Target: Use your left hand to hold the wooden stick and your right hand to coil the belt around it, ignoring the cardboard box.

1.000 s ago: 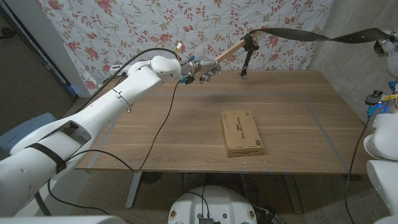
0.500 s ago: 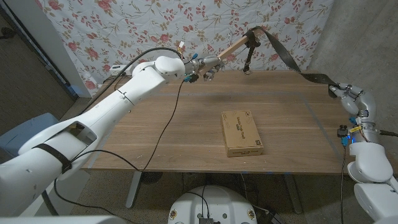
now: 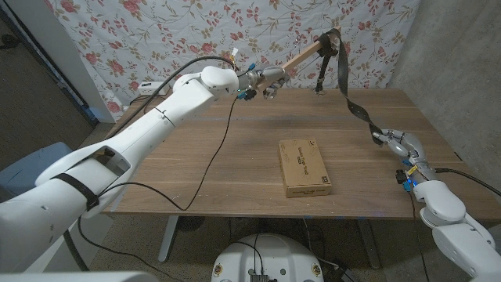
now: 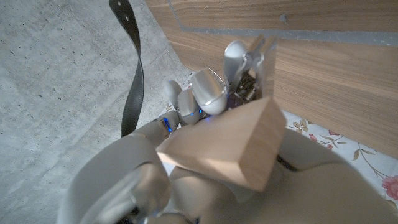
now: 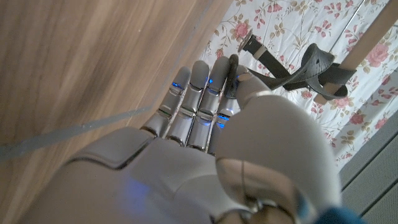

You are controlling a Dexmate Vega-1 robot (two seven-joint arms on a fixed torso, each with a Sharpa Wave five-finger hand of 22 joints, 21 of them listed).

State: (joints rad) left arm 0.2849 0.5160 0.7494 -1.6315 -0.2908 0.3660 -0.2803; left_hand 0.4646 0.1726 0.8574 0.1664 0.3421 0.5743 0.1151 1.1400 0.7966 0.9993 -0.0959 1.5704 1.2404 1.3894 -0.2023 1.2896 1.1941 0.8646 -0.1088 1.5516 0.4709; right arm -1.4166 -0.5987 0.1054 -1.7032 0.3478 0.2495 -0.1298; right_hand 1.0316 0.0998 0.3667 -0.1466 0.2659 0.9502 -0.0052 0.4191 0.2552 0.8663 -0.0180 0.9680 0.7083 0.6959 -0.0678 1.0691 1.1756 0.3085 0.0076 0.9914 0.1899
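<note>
My left hand (image 3: pixel 264 78) grips the lower end of the wooden stick (image 3: pixel 301 58) above the table's far edge, and the stick slants up to the right. The dark belt (image 3: pixel 347 88) is looped over the stick's upper tip, with its buckle end hanging beside it. The long end runs down to my right hand (image 3: pixel 396 143), low over the table's right side, which pinches it. In the left wrist view the stick's butt (image 4: pixel 230 143) sits in my left hand (image 4: pixel 205 93) and the belt (image 4: pixel 133 81) dangles beyond. In the right wrist view my right hand (image 5: pixel 205 124) holds the belt (image 5: pixel 292 71), looped on the stick (image 5: pixel 367 37).
A flat cardboard box (image 3: pixel 304 167) lies on the wooden table (image 3: pixel 196 172), right of the middle. A floral cloth (image 3: pixel 156 31) hangs behind the table. A black cable (image 3: pixel 211 157) trails from my left arm across the table's left half.
My right hand has come down from high at the right to just over the table's right side, pulling the belt's long end down. The left hand and stick shifted slightly right.
</note>
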